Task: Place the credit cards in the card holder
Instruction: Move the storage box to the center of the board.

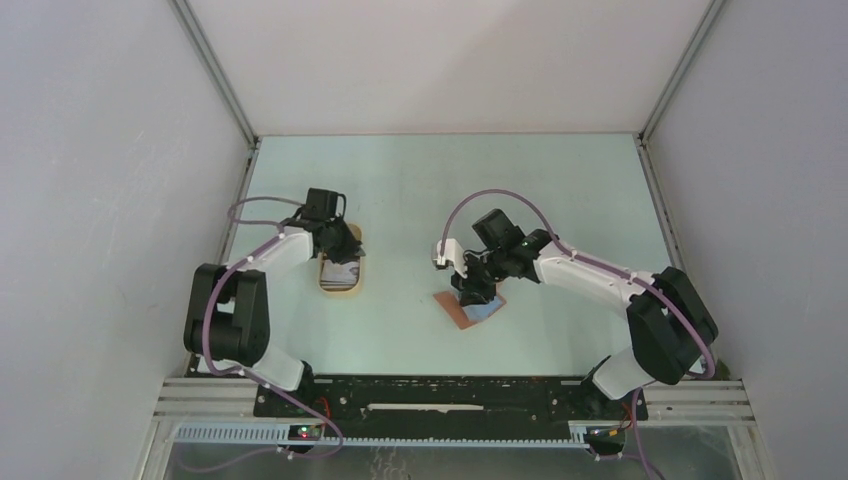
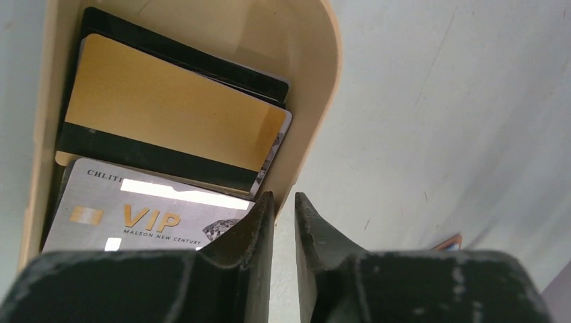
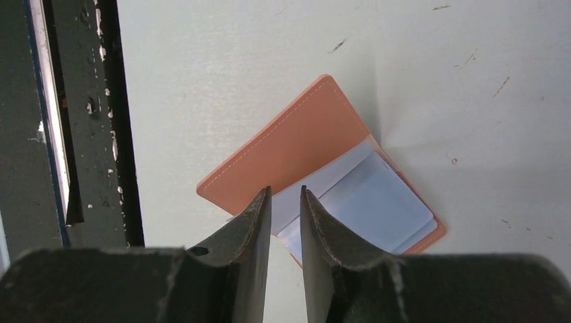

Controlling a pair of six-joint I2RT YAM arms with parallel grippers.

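Over tray (image 1: 341, 285), L gripper (image 2: 284, 202) tilted down, nearly closed.

Pale green table (image 1: 560, 180), plain white walls (image 1: 110, 200).

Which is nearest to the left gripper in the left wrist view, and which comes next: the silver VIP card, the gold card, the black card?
1. silver VIP card, at the left gripper fingertips.
2. gold card, middle of the tray.
3. black card, at the tray's far end.
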